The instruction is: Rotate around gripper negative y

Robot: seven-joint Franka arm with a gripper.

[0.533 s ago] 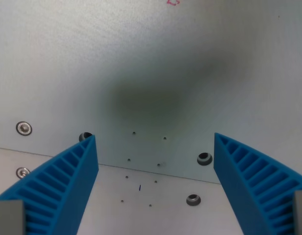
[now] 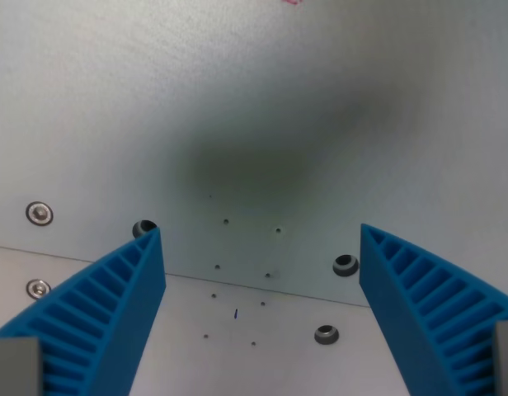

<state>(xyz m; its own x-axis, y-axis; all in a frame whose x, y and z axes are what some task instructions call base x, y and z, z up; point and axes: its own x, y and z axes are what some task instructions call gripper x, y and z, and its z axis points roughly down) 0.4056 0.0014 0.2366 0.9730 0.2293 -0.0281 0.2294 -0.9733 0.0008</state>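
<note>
Blue ribbed fingers (image 2: 105,318) of the gripper (image 2: 261,309) stand wide apart, holding nothing, above a grey metal plate (image 2: 262,107) with bolt holes (image 2: 345,265). Judged mid-shift, the next move calls for a slight shift of the gripper without turning.

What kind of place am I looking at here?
Probably a lab or workshop bench: a bare metal plate with screws and threaded holes, seen between the gripper's blue ribbed fingers.
</note>
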